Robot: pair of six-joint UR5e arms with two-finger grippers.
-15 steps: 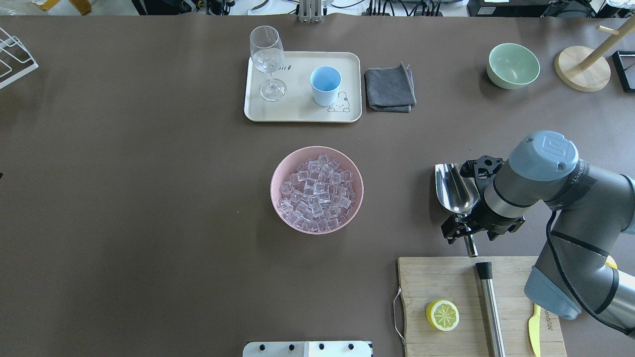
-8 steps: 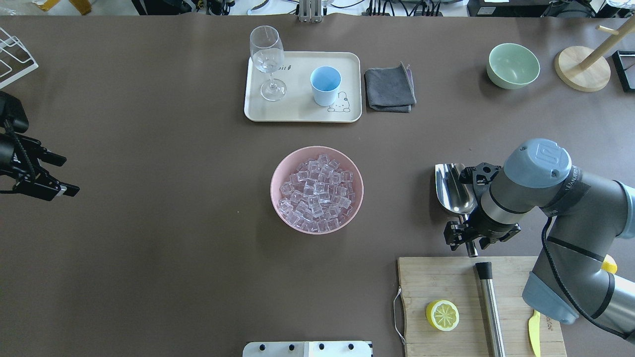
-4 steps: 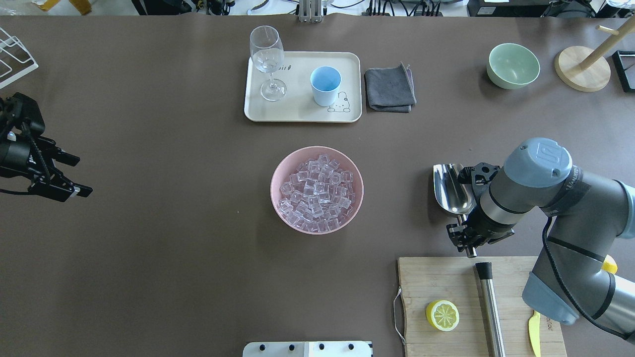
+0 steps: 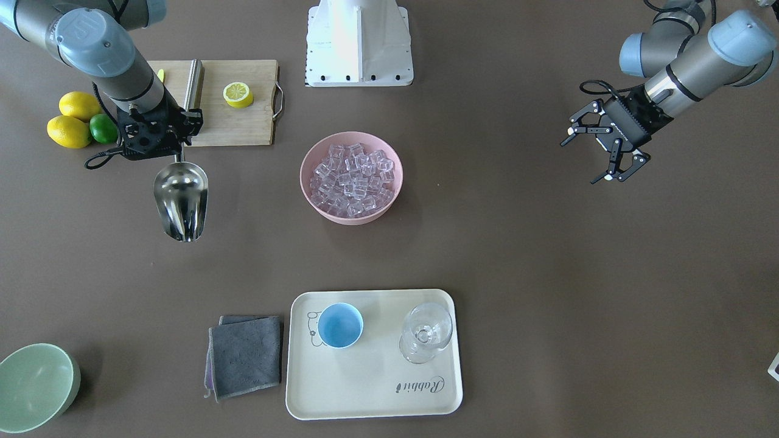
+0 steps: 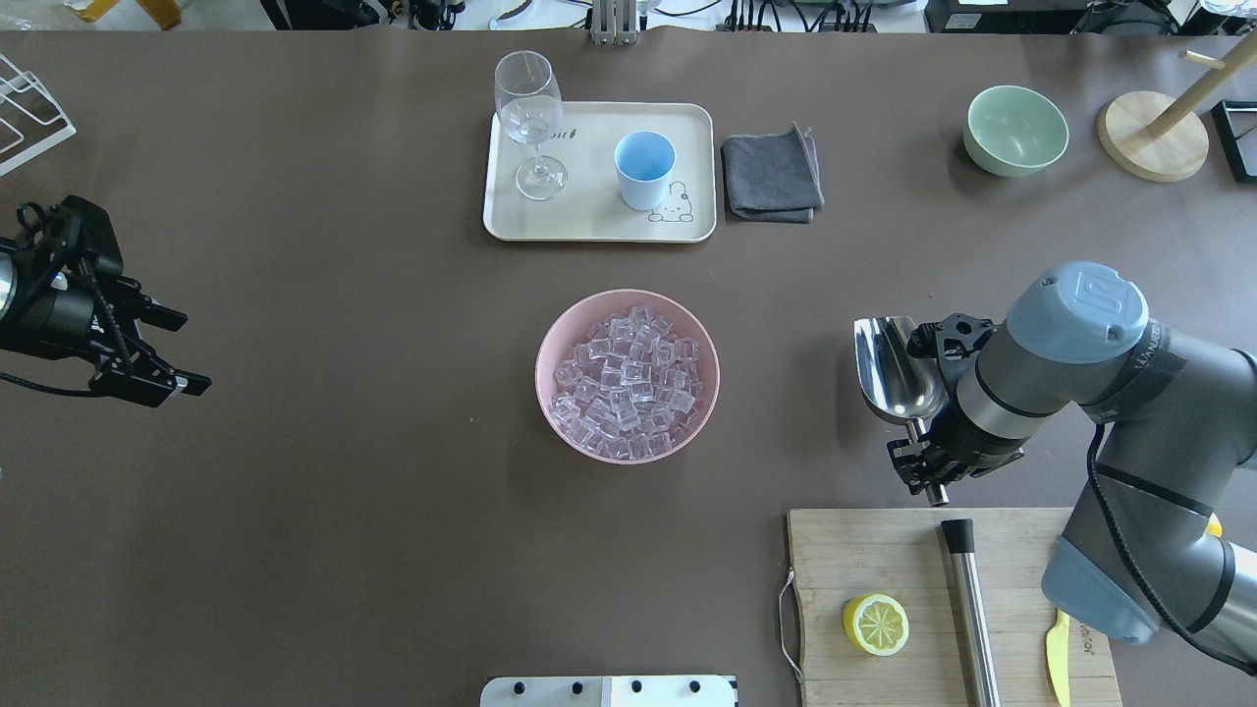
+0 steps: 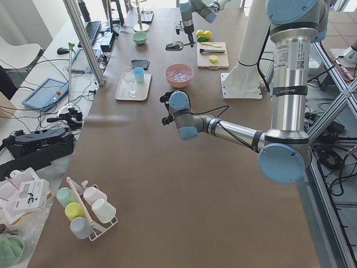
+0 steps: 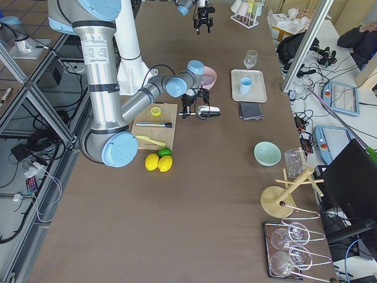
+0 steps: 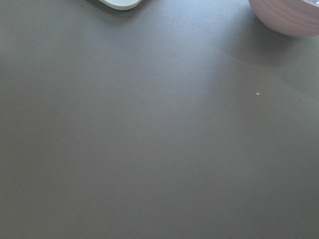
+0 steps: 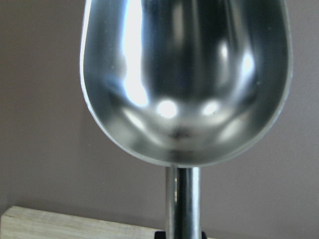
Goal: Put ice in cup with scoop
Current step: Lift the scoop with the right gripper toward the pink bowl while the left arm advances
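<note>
**Tool state.** The scoop (image 5: 894, 371) is held by its thin handle in the right gripper (image 5: 925, 462), whose jaws are closed on the handle close behind the trough. The trough is seen empty in the right wrist view. In the exterior right view the scoop appears roughly level and clear of the table. The left gripper (image 5: 196, 352) is held spread wide, with nothing between its fingers, over bare table well apart from all task items.

**Location of task items.** The ice (image 5: 627, 383) is heaped in a pink bowl (image 5: 538, 378) at the table's centre. The cup (image 5: 644, 169) stands upright on a cream tray (image 5: 589, 221) beyond the bowl, on the side away from the robot, and no ice is visible in it.

**Governing relation.** The long axis of the scoop runs away from the robot, with the handle toward the robot and the open mouth toward the far edge. The bowl lies to the robot's left of this axis, not ahead of the mouth. Of the 2 grippers, the right is the nearer to the bowl.

**Assessment.** Step 1, the grasp, is judged complete. A leftward travel and a turn of the mouth toward the bowl are judged necessary before the ice can be entered.
</note>
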